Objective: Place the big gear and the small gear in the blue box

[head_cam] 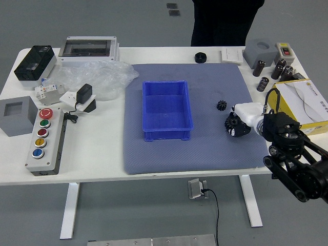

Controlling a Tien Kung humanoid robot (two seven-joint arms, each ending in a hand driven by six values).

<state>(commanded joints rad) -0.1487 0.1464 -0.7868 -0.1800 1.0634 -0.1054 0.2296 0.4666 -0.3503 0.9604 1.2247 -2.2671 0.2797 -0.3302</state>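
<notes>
Box [166,134], blue and open-topped, on the gray-blue mat [210,154]. Farther right, small gear [221,105] resting on the same mat, then big gear [232,122], partly covered by the right hand [247,115], reaching in from the right, closing on the big gear.
</notes>
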